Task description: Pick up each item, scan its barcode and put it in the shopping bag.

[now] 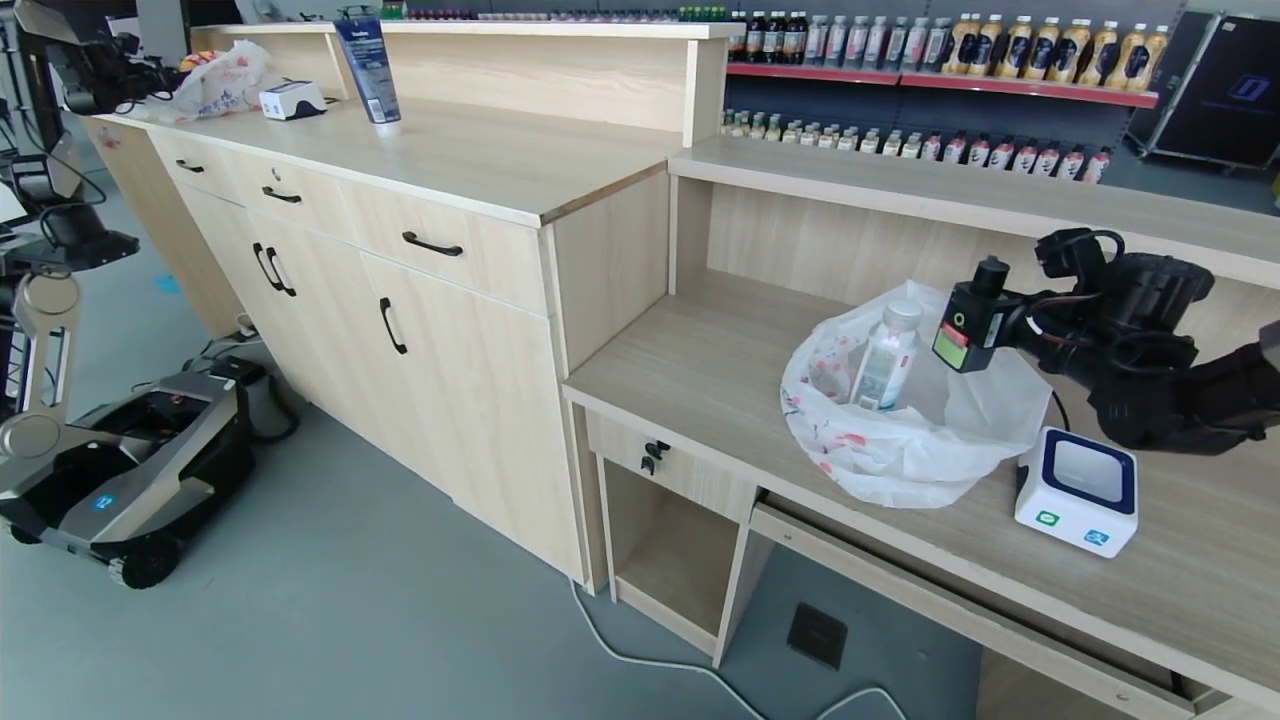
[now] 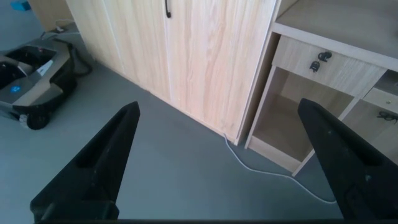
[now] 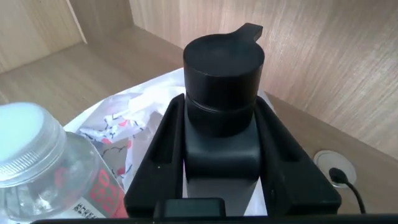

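- The right gripper [image 1: 1003, 325] is clamped on a black container [image 1: 968, 322], held upright over the right rim of the shopping bag [image 1: 880, 465]. It looks lined up for the drop.
- The bag sits open on the low counter [image 1: 700, 370], with a clear bottle [image 1: 885, 358] standing inside.
- The scanner [image 1: 1080, 490] sits just right of the bag on the near side, handy for scanning on the way in.
- The left gripper [image 2: 217, 109] hangs over the floor, fingers wide apart and holding nothing, well out of the way.
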Controlling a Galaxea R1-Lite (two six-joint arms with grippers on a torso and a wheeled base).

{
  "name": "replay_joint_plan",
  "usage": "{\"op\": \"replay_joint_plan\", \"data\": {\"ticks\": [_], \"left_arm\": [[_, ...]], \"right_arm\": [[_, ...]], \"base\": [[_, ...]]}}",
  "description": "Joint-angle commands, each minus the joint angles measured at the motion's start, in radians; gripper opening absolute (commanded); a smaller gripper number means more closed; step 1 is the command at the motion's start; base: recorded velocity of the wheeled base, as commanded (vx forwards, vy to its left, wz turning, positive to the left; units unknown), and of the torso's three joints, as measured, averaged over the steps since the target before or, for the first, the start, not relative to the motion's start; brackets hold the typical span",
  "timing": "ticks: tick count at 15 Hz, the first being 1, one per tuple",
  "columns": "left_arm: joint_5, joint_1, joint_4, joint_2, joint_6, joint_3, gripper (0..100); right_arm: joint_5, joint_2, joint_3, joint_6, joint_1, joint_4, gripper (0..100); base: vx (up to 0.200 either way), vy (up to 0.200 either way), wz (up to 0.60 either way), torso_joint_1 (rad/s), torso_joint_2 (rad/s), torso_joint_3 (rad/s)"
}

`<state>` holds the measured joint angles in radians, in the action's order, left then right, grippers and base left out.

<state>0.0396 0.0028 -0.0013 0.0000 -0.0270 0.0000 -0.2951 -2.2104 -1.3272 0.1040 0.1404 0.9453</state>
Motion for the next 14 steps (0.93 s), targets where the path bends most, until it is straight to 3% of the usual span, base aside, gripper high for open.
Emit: {"op": "replay_joint_plan", "data": {"ticks": [1, 14], "left_arm": [[0.0, 0.0, 0.0, 0.0, -0.001, 0.0, 100], [0.0, 0.0, 0.0, 0.0, -0.001, 0.0, 100]], "right_arm": [[-0.013, -0.068, -0.032, -0.001, -0.009, 0.0, 0], [-0.075, -0.27, -0.279, 0.008, -0.035, 0.038, 0]], "base": [[0.0, 0.0, 0.0, 0.0, 0.0, 0.0], [0.0, 0.0, 0.0, 0.0, 0.0, 0.0]]}}
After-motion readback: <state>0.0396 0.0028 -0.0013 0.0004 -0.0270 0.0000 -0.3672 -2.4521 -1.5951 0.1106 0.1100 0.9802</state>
